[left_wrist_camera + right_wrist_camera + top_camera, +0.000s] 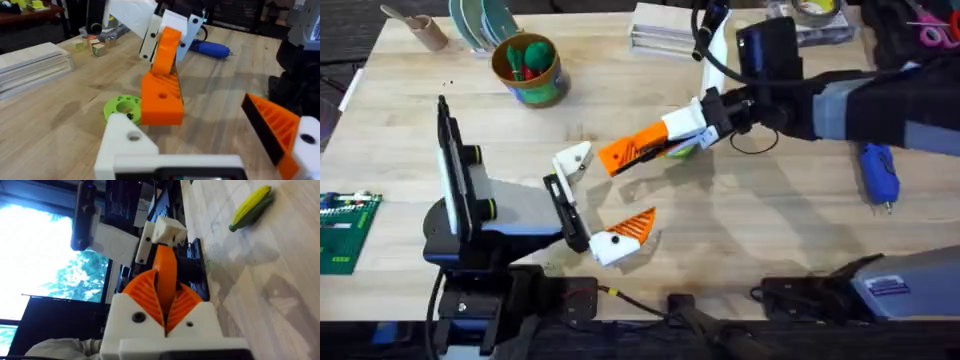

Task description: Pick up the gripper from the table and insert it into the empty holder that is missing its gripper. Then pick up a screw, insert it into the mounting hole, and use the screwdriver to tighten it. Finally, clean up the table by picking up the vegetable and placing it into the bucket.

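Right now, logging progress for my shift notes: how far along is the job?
Only the pick-up finished so far. In hand: the right gripper pinches the gripper beside the bare holder, not seated. Left: the screw step, with the screwdriver lying untouched, and the corn outside the bucket.

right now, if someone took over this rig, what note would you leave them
Right gripper: shut on the loose orange ribbed plastic fingertip, held right by the bare white plastic finger mount on the left arm, not seated.
Left gripper: open, holding nothing.
Done: fingertip picked up.
Left: seat it; screw from the lime-green plastic disc into the mounting hole; tighten with the blue pen-shaped screwdriver; yellow toy corn into the orange-rimmed bucket.
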Motion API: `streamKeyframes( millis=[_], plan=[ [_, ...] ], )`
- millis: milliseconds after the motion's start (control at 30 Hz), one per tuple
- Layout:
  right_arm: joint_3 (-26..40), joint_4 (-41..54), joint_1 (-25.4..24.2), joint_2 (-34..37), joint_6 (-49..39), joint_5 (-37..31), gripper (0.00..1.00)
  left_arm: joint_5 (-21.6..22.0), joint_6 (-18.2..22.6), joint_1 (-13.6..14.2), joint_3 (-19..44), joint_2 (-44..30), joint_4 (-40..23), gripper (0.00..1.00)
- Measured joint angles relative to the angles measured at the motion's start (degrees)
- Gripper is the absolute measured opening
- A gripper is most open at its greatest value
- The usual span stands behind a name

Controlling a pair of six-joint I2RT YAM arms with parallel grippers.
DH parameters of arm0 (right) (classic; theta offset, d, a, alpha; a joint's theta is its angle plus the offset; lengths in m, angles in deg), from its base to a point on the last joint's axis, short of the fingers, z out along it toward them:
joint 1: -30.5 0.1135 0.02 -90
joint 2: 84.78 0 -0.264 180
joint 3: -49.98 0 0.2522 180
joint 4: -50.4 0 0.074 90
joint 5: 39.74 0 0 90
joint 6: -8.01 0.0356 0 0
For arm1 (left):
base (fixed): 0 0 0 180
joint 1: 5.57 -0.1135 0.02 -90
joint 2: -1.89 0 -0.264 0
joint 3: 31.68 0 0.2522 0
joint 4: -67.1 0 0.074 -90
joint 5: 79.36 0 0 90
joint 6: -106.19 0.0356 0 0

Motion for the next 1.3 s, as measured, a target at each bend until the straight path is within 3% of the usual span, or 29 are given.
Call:
streamKeyframes(
  millis=[700,767,900,1300],
  plan=[
    [0.00,-4.65,2.78,3.54,2.49,0.38,0.013,0.00,0.02,0.00,0.00,-0.02,0.02,0.993],
    [0.00,-12.26,3.88,3.54,7.06,-1.44,0.013,0.05,0.03,0.00,0.00,0.00,0.02,0.993],
    [-0.02,-15.60,4.77,3.55,10.21,-3.15,0.013,0.88,0.21,-0.45,0.00,0.00,0.14,0.993],
    [-0.02,-17.37,8.76,3.55,14.68,-10.91,0.011,4.74,-0.55,-1.51,0.00,-0.02,0.54,0.992]
  ],
)
